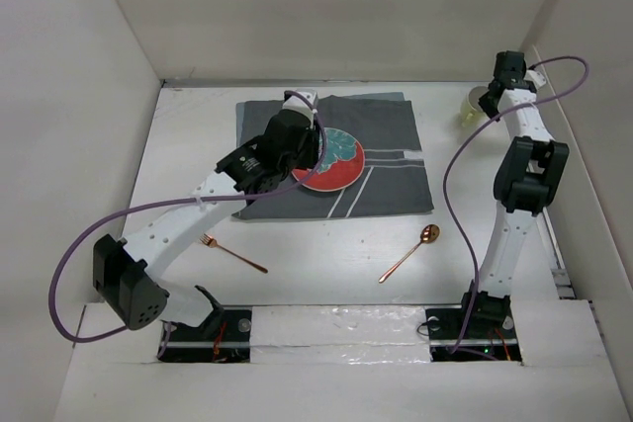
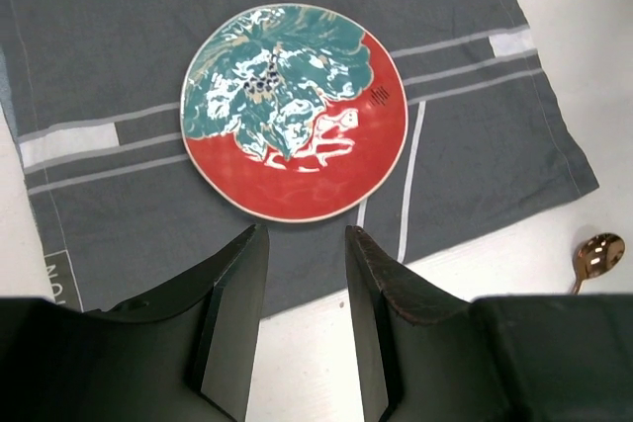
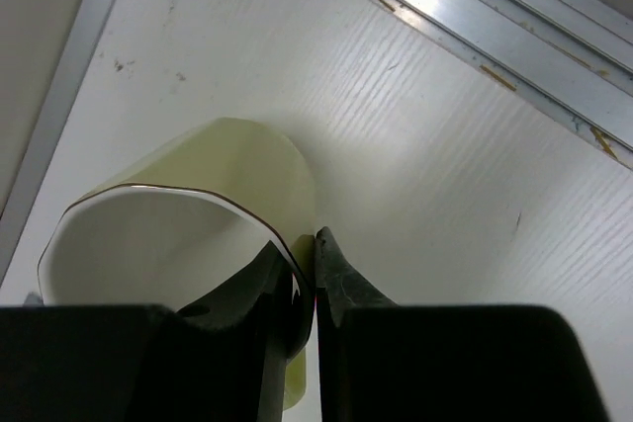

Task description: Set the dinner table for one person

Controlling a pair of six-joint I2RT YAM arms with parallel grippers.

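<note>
- Right end effector (image 3: 302, 252) up close, clamped on the cup (image 3: 227, 155) wall, one finger inside; best lifted straight, kept upright, carried toward the mat (image 1: 396, 145);
- Left end effector (image 2: 305, 234) gaping, empty, above the plate (image 2: 294, 111);
- Worktop (image 1: 316, 254): flat matte white, spread beneath everything, white panels around.

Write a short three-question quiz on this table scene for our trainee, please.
1. True or false: the plate lies on the striped mat.
2. What does the right claw pinch? A a knife; B the wall of the cup; C a napkin.
3. Which two utensils lie on the bare table, off the mat?
Key: 1 true; 2 B; 3 the fork and the spoon.
</note>
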